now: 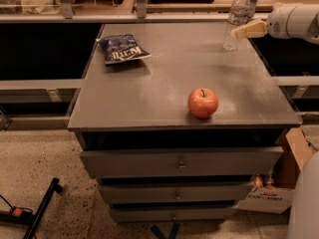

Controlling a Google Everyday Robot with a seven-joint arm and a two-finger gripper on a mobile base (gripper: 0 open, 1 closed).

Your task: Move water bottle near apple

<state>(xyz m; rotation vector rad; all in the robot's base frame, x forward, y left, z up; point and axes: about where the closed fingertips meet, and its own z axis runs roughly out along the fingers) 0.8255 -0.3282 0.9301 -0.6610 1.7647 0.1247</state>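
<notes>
One grey, flat-topped metal cabinet fills the middle of the scene, seen from above and in front. It has three shallow drawers stacked below its top and stands on a speckled tan floor.

One white robot arm reaches in from the right edge, above the cabinet's far right corner. It ends in the gripper, a tan, wedge-shaped tip pointing left. Whether the gripper is spread or pressed together cannot be told from this angle.

One brown cardboard box sits on the floor beside the cabinet's lower right side. One black pole lies on the floor at the lower left.

One dark blue crinkled snack bag with white lettering lies flat at the far left of the cabinet top.

One small, clear, ribbed plastic water bottle with a white cap stands upright at the far right corner of the cabinet top. The gripper's tan tip sits at the bottle's right side, about halfway up, overlapping its edge. Whether the two are touching cannot be told.

One round red-orange apple with a short dark stem rests near the front edge, right of centre. It is well apart from the water bottle, with bare grey surface between them.
</notes>
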